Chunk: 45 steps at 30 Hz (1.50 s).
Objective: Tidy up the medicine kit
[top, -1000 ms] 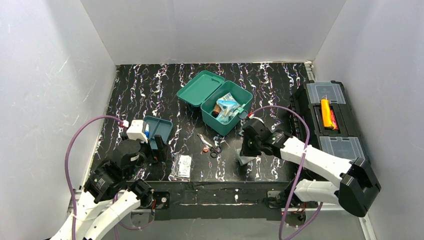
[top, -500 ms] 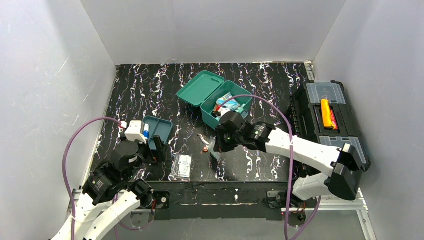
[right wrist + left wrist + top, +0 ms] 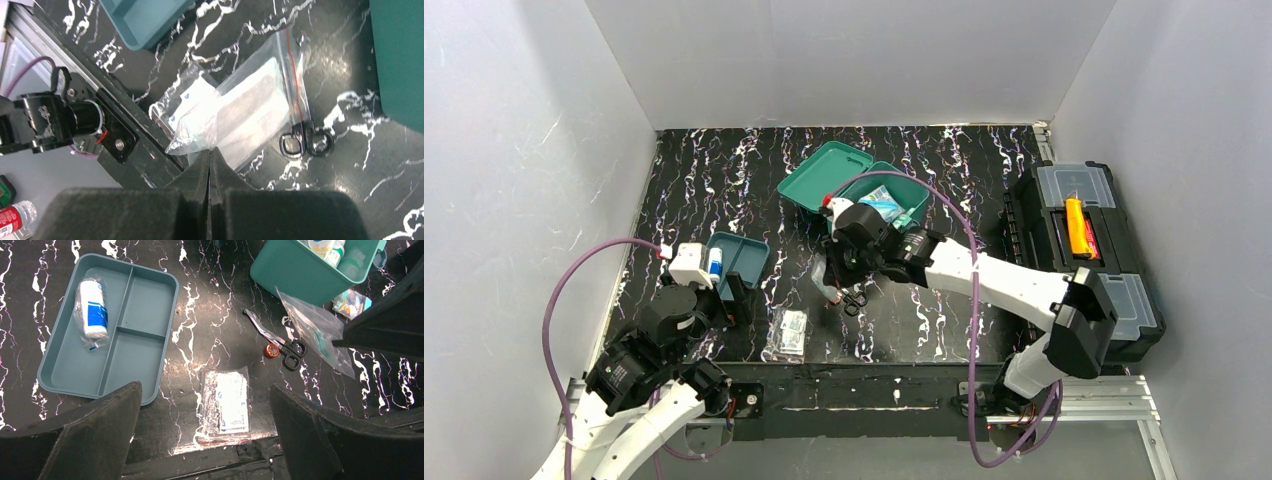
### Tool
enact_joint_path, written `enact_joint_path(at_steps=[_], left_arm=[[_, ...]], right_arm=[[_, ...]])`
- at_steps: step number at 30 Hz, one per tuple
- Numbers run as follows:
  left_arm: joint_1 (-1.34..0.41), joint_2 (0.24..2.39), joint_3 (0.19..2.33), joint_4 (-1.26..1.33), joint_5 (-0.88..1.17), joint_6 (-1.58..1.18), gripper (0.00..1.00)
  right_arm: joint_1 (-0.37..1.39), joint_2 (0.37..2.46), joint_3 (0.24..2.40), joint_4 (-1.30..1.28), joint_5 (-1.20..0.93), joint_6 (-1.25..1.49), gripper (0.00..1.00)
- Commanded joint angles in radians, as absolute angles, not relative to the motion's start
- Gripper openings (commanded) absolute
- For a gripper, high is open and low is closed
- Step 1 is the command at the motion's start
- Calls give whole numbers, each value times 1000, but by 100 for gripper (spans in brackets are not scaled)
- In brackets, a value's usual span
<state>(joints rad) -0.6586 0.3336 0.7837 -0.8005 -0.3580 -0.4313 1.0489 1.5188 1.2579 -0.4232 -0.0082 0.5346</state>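
At the left of the top view, our left gripper (image 3: 205, 386) hangs over the table with its fingers spread wide and nothing between them. That arm is folded low near the bottom left corner. Beneath it lies the blue-teal divided plastic tray (image 3: 142, 305), which carries a white wrapped bandage roll (image 3: 92, 310) in its long left compartment. Just right of the tray lies a flat clear packet of white dressings (image 3: 227, 402), and further right a pair of black-handled scissors (image 3: 280, 342).

At centre, our right arm stretches diagonally from the lower right with its wrist tipped downward. The right gripper (image 3: 210, 152) is pinched tight on one corner of a clear zip-top plastic bag (image 3: 255, 107). The bag looks limp and slick, and it hangs above the scissors.

Just behind it, in the upper centre, sits the teal-green plastic medicine kit (image 3: 819, 178), its lid thrown open to the left and supplies inside. We judge it light, rigid and smooth-walled, so it is best held by a rim or wall, since it may slide if nudged. A black toolbox (image 3: 1076, 184) sits at the far right.
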Motion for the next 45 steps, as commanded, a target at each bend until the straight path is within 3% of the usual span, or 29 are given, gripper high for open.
enact_joint_path(at_steps=[1,17,28,45], left_arm=[[-661,332,785,-798,-376,-436,100],[-661,328,783,-795,-373,-433,100],[-661,328,782,-791,-370,-430,99],[-658,334,782,-795,-380,-430,100]], right_arm=[[1052,1558,1393,-373,-15,475,1],[1042,1679,1749,-551,223,265,1],[915,1628,1691,-528,241,102,1],[698,1708,1575,-463,87,-42,1]])
